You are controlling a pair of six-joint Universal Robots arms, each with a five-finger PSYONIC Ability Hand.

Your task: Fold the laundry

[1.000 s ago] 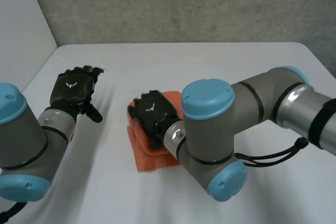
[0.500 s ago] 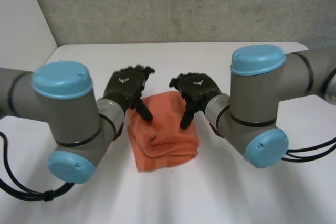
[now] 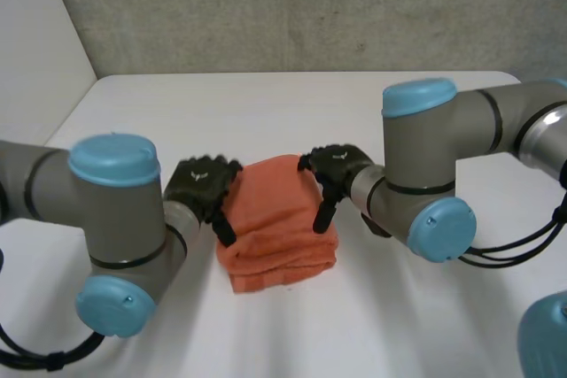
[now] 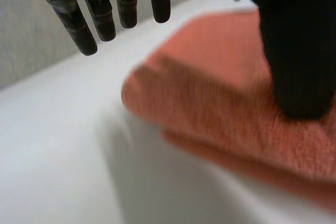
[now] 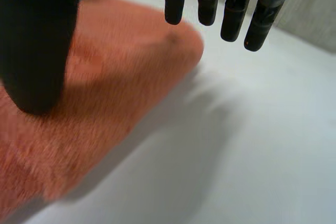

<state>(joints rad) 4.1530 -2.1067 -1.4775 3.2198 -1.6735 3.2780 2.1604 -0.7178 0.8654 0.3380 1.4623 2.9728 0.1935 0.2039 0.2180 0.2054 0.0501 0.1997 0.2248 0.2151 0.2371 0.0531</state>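
Orange towel (image 3: 276, 223) now between left hand (image 3: 202, 185), right hand (image 3: 335, 165).

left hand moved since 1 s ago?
Yes. The left hand has come in from the open table to the left edge of the folded orange towel.

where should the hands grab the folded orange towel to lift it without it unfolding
Probably its two side edges, one hand from each side, fingers under the bottom layer, thumb on top. The folded orange towel lies flat with stacked layers showing at its near edge, so pinching the whole stack should keep it together. The left hand and right hand flank those sides.
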